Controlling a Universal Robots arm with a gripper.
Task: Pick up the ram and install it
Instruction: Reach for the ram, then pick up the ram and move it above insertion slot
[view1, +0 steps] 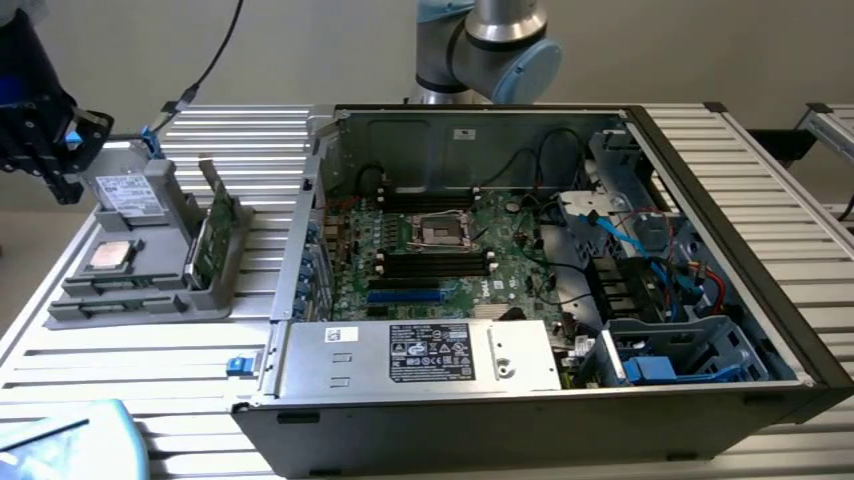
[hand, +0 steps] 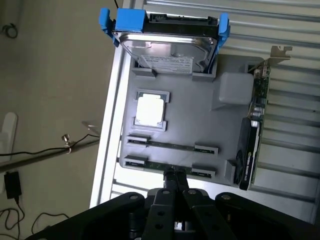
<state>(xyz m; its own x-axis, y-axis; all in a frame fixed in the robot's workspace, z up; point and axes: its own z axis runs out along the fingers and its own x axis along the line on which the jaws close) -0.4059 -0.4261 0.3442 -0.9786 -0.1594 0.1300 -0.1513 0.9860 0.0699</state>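
Claw (hand: 175, 176) clenched, poised over ram (hand: 152, 166) in gray tray (hand: 200, 120); thin stiff stick (fragile chips), likely light; pinch faces mid-length.

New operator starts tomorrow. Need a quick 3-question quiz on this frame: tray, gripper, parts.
1. True or false: the gripper holds the ram clear of the gray tray.
2. What sits in the blue bracket on the tray? A) a hard drive B) a fan C) a battery
3. Short answer: which part lies flat on the tray between the hard drive and the ram?

Key:
1. False: the gripper is shut and empty, and the ram lies in the tray.
2. A
3. The CPU.
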